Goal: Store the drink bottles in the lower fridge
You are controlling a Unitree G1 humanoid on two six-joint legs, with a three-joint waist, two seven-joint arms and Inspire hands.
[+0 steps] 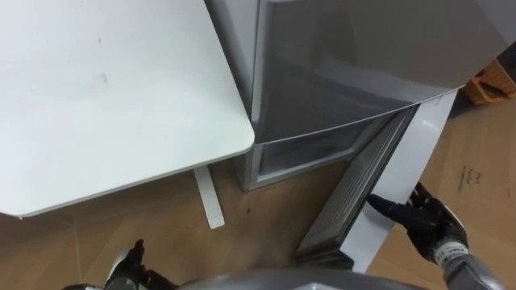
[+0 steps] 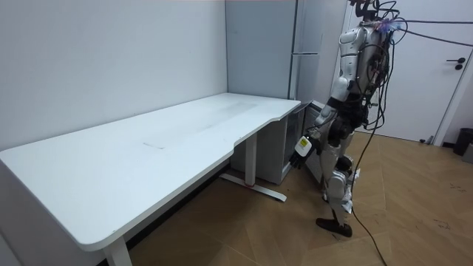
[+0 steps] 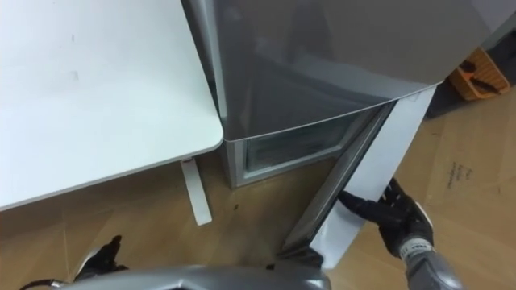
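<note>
The robot is standing at the fridge (image 1: 363,56), whose lower door (image 1: 419,137) is hanging open toward the right. Its right hand (image 1: 427,225), fingers straight, is apparently touching the door's inner edge. The left hand (image 1: 129,264) is hanging at the near left; it is open.

White desk (image 2: 111,170), wood floor (image 2: 414,222), pale wall (image 2: 96,59), white door (image 2: 429,96)

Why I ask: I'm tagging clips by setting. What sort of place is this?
Likely an office-like room rather than a kitchen: a long white desk, a grey fridge beside it, and wood flooring.
</note>
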